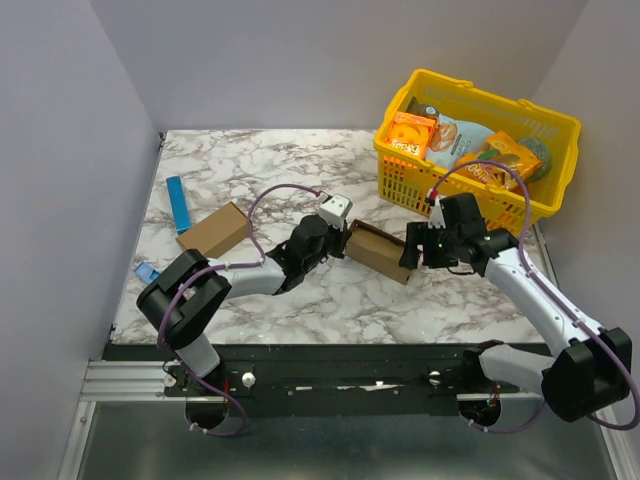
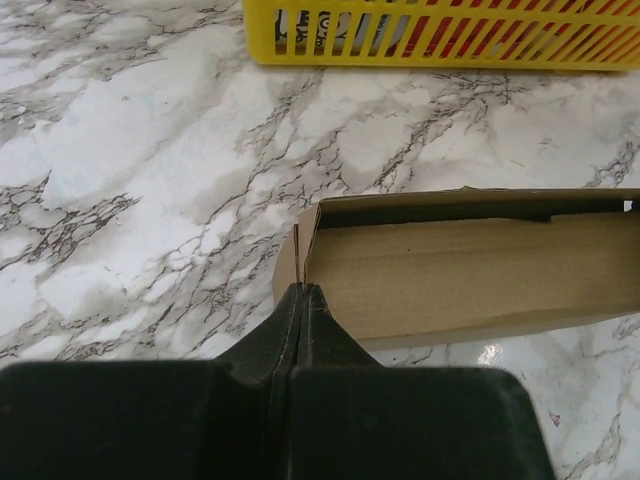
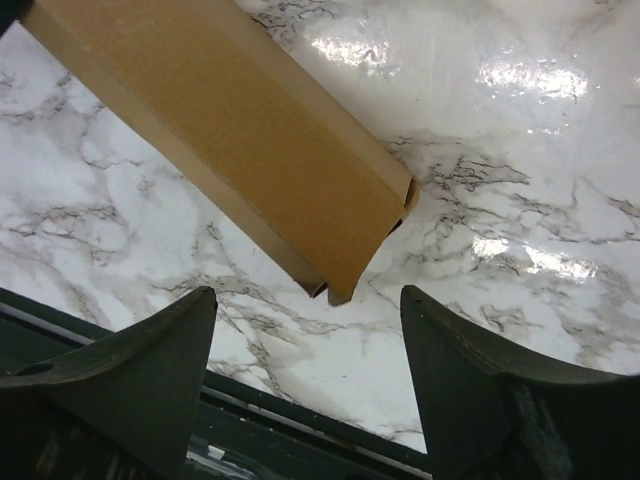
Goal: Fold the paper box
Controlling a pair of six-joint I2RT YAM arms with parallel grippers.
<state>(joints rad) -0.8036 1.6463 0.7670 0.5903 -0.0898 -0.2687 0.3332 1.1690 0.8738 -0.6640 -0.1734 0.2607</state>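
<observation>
Over by the left edge of the marble tabletop [image 1: 250, 160] lies a blue strip [image 1: 179, 203], with a smaller blue scrap [image 1: 146, 271] nearer the front left corner. Just right of the strip sits a closed brown carton [image 1: 214, 230], on its own and well apart from the work. The left arm reaches in across the front half of the tabletop, and the left gripper [image 2: 301, 292] has its jaws pressed tight together, their tips against the lower corner of the left end of the paper box [image 1: 378, 250]; I cannot tell whether a sliver of cardboard is nipped between them. The paper box is an oblong brown carton lying about midway across the tabletop, a little right of centre and set at a slant, with one long side gaping to show a dark inside. At its right end is the right gripper [image 3: 308, 297], jaws spread wide with nothing in them; from its wrist view the end of the box points into the gap between the two fingers [image 3: 150, 370] without touching either. In the far right corner stands a yellow basket [image 1: 455, 205] with orange snack boxes [image 1: 410, 135] inside.
</observation>
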